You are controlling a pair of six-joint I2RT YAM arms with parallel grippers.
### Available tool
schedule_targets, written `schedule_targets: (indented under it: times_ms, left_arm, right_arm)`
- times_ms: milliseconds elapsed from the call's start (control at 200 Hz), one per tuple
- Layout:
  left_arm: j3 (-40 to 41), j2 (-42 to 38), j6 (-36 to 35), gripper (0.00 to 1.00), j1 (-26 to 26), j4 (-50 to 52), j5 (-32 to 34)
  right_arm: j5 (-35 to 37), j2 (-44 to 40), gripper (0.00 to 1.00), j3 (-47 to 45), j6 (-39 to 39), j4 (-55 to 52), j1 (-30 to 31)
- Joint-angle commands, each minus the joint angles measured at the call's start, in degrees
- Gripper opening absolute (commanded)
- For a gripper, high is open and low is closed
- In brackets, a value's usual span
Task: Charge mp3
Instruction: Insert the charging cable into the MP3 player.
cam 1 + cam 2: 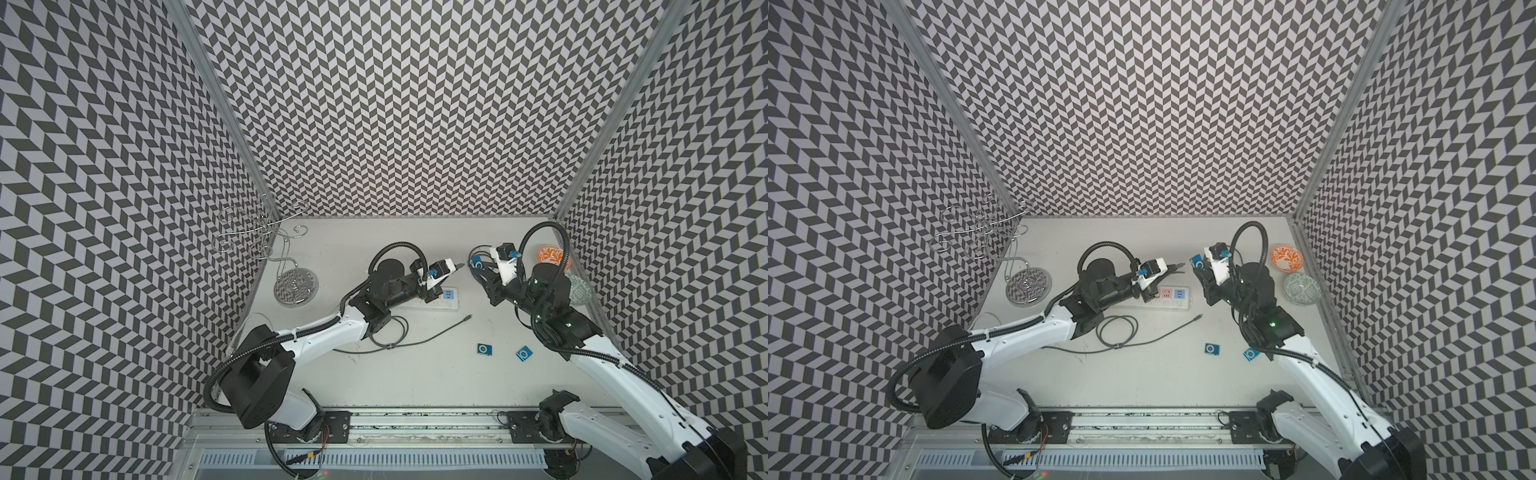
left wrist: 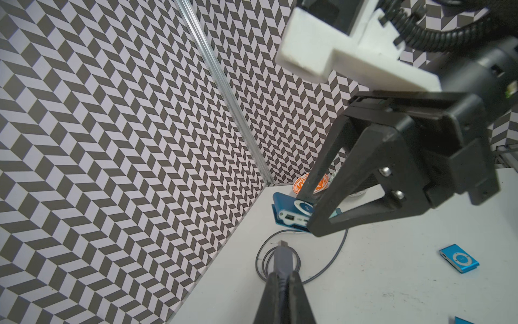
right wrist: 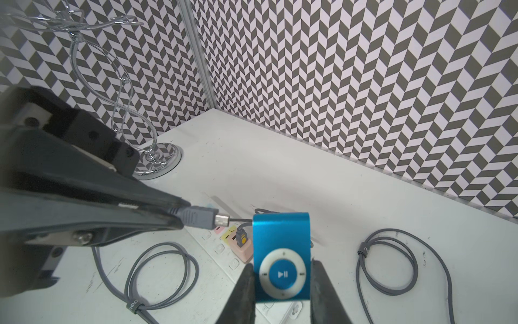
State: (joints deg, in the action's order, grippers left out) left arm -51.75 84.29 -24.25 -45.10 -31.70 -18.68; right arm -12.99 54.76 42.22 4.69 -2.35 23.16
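My right gripper (image 3: pixel 282 273) is shut on a blue mp3 (image 3: pixel 281 246), holding it upright above the white power strip (image 3: pixel 221 248), wheel face toward the wrist camera. Both top views show this mp3 (image 1: pixel 476 263) (image 1: pixel 1197 263) held at the back middle. My left gripper (image 2: pixel 283 276) is shut on the grey cable plug (image 2: pixel 283 256). The plug's metal tip (image 3: pixel 222 220) points at the mp3's side, a short gap away. In the left wrist view the mp3 (image 2: pixel 290 213) shows its port edge just beyond the plug.
Two more blue players (image 1: pixel 483 349) (image 1: pixel 524 353) lie on the table at the front right. A loose grey cable (image 1: pixel 432 334) runs across the middle. An orange bowl (image 1: pixel 550 254) and a grey-green bowl (image 1: pixel 579 289) stand by the right wall. A wire stand (image 1: pixel 296 284) is at the back left.
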Motion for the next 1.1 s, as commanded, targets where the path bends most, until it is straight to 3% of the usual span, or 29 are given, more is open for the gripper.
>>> schedule_targets:
  times_ms: [0, 1097]
  left_arm:
    - [0.23, -0.97, 1.29, 0.00, -0.84, -3.01, 0.70]
    - [-1.04, 2.09, 0.11, 0.00, -2.27, -5.65, 4.01]
  right_arm:
    - [0.40, -0.32, 0.12, 0.54, -0.45, 3.66, 0.73]
    - [-2.37, 0.23, 0.12, 2.53, 2.78, 0.53, 2.15]
